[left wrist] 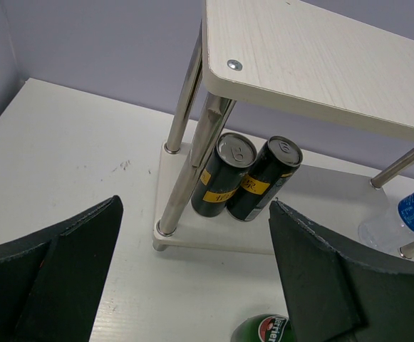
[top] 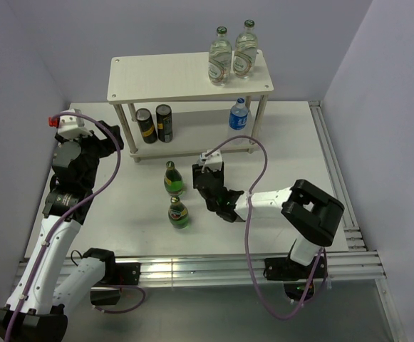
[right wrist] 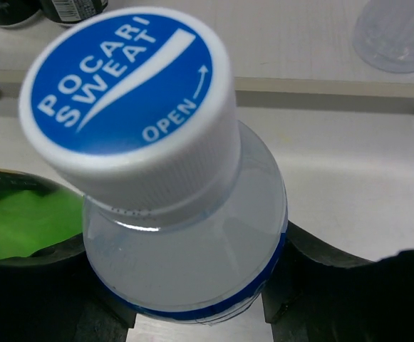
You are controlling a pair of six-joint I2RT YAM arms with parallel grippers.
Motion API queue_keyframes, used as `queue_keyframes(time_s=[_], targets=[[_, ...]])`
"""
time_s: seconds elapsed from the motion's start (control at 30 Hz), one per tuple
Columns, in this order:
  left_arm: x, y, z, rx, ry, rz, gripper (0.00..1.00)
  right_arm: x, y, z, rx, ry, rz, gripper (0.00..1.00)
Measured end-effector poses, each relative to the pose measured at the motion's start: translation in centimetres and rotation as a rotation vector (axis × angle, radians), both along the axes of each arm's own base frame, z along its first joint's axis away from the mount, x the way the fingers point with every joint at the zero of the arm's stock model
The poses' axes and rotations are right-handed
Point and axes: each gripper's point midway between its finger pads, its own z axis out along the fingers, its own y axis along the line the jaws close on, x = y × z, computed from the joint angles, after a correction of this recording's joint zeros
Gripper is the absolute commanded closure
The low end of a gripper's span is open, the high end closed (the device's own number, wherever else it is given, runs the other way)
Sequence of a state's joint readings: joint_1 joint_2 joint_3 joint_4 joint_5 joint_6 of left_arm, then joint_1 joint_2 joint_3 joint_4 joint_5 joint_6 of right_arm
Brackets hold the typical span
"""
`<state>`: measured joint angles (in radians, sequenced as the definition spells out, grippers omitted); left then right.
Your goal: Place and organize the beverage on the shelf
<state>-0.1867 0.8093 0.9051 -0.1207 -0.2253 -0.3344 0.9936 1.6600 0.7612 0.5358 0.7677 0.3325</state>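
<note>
Shelf [top: 189, 80] of pale boards on thin metal legs stands at the far side of the desk [top: 299, 164]. Its top board carries two clear glass bottles [top: 220, 58] side by side near the right end. The lower board holds two black cans [top: 154, 124] touching each other at the left, and a blue-capped water bottle [top: 239, 115] at the right.

In front of the shelf, the right fingers [right wrist: 35, 299] are clamped on both sides of a clear plastic bottle [right wrist: 185, 242] whose blue-and-white cap reads Pocari Sweat. From above, this bottle is hidden under the wrist. Just to the left stand two green bottles [top: 173, 178], one nearer the shelf and one nearer the arms.

The left fingers [left wrist: 50, 278] are spread wide apart and hold nothing. They hover near the shelf's left front leg, facing the cans. One green bottle's top is cut off at the bottom edge of the left wrist view.
</note>
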Motion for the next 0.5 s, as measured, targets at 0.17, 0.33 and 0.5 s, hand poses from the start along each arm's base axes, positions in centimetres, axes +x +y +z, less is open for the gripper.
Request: queue_keyframes(time_s=[0.17,0.33,0.5], targets=[[0.0,0.0,0.0,0.0,0.0,0.0,0.09,1.4,-0.8,2.1,-0.077,-0.022,-0.024,1.0],[0.0,0.0,0.0,0.0,0.0,-0.001,0.09,5.5,-2.4,6.6,-0.049,-0.087,-0.109,1.0],[0.0,0.0,0.0,0.0,0.0,-0.001,0.09,9.2,-5.4,10.0,-0.021,-0.138,-0.21,1.0]])
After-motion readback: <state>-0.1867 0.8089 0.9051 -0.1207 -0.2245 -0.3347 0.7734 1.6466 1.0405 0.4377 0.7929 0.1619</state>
